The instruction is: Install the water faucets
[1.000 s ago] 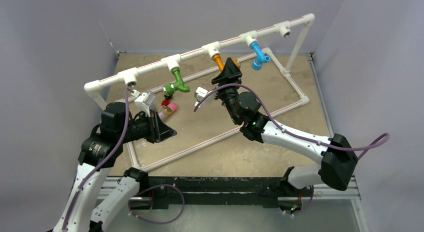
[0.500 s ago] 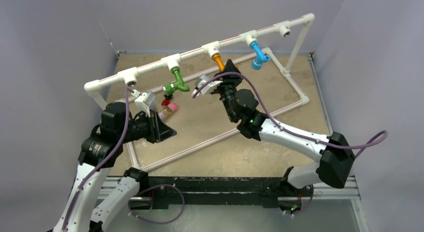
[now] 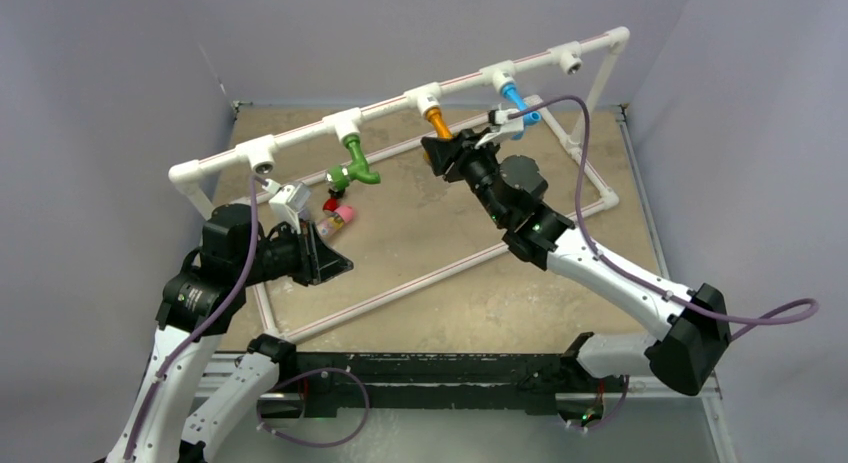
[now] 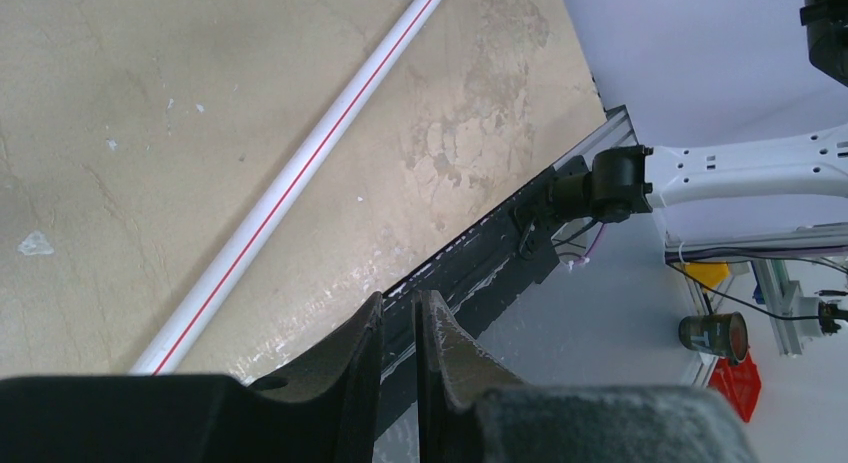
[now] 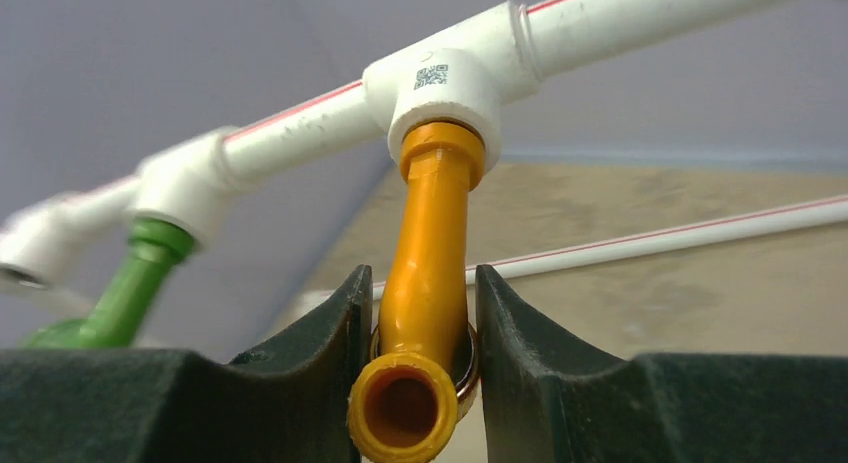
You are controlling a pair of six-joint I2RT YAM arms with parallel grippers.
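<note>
- Left gripper [image 4: 402, 299], nearest, over the near-left part of the table [image 3: 430, 233]: jaws almost together, only a thin slit between them, nothing in it.
- Floor pipe [image 4: 300, 173] of the white frame lies flat on the table just past the left gripper's fingertips and runs diagonally.
- Small pink part [image 3: 346, 214] lies on the table near the left wrist, below the green tap. What it is, I cannot tell.
- Right gripper [image 5: 422, 283] is raised mid-table and tilted up to the top rail [image 3: 390, 105]. Jaws clamped on the orange faucet [image 5: 430, 233], one finger on each side of its lower stem, just above the round open spout end.
- Orange faucet's upper end sits in a white tee socket [image 5: 440, 88] on the rail and hangs downward.
- Green faucet [image 3: 357, 161] hangs from the next tee to the left, spout bent.
- Blue faucet [image 3: 512, 95] hangs from the tee to the right, partly hidden behind the right wrist.
- End tee, left [image 3: 262, 161], and end tee, right [image 3: 570, 58], show open sockets.
</note>
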